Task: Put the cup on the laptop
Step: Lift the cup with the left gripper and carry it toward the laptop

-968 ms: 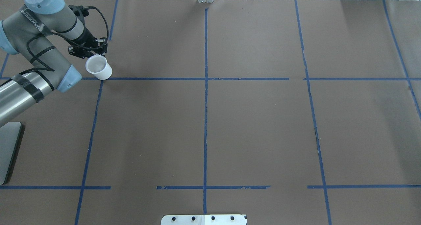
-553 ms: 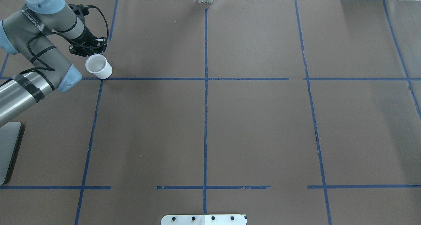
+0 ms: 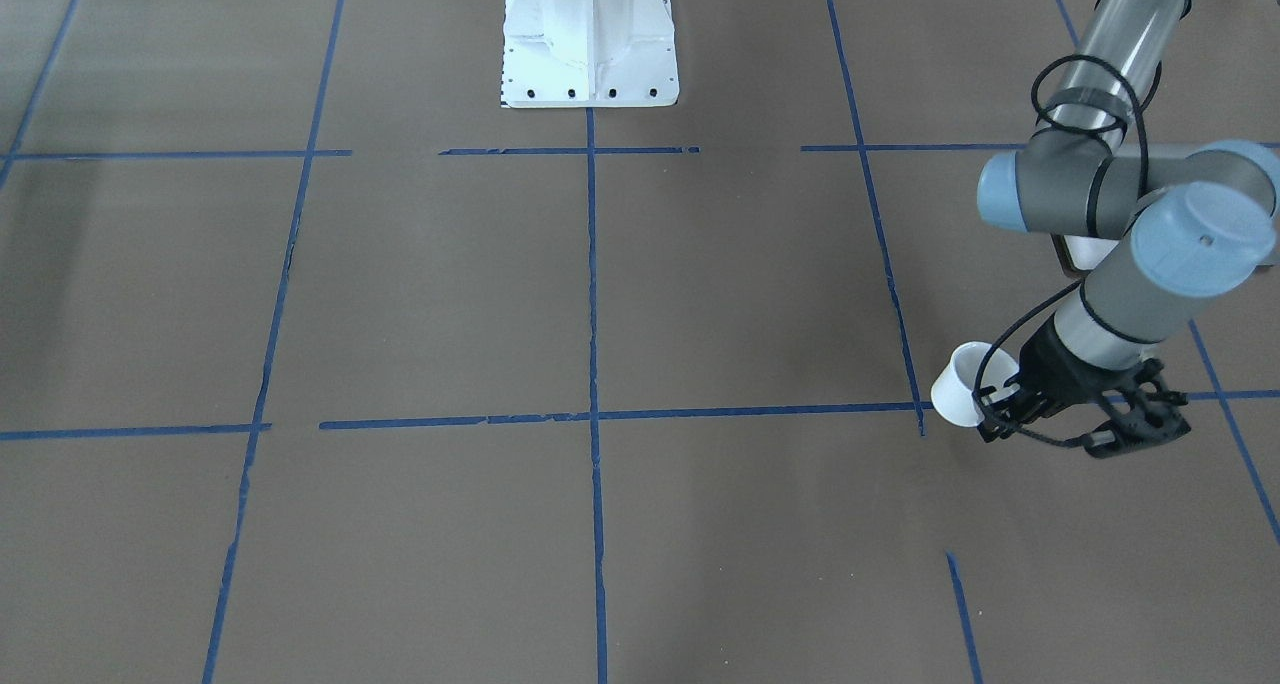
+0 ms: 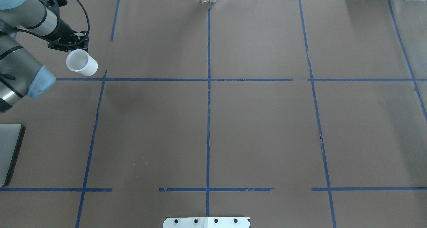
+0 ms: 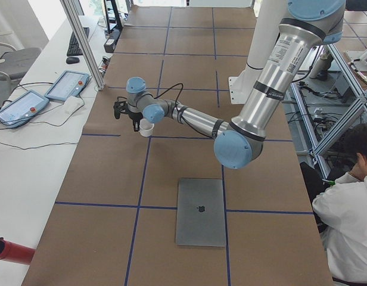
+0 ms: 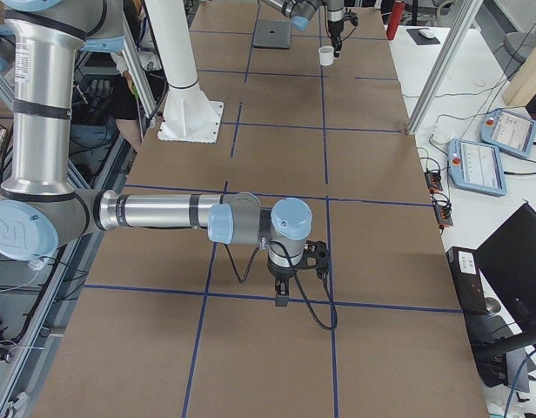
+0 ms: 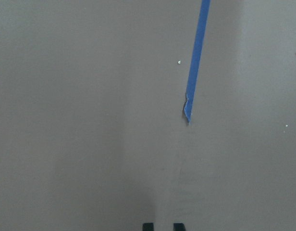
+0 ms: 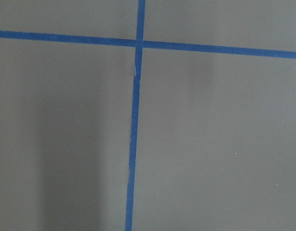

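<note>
The small white cup (image 4: 82, 63) hangs tilted from my left gripper (image 4: 77, 48), which is shut on its far side and holds it above the table at the far left. The cup also shows in the front view (image 3: 960, 386) beside the gripper (image 3: 1003, 401), and in the left view (image 5: 146, 127). The silver-grey laptop (image 5: 201, 211) lies closed on the table, nearer the robot than the cup; only its edge (image 4: 8, 151) shows overhead. My right gripper (image 6: 281, 292) hangs low over the table in the right view only; I cannot tell if it is open.
Brown paper with blue tape lines (image 4: 208, 88) covers the table. The robot's white base (image 3: 590, 39) stands at the middle of the near edge. Control tablets (image 5: 67, 85) lie on the white bench beyond the table's far edge.
My left arm has moved up with the cup in its gripper.
</note>
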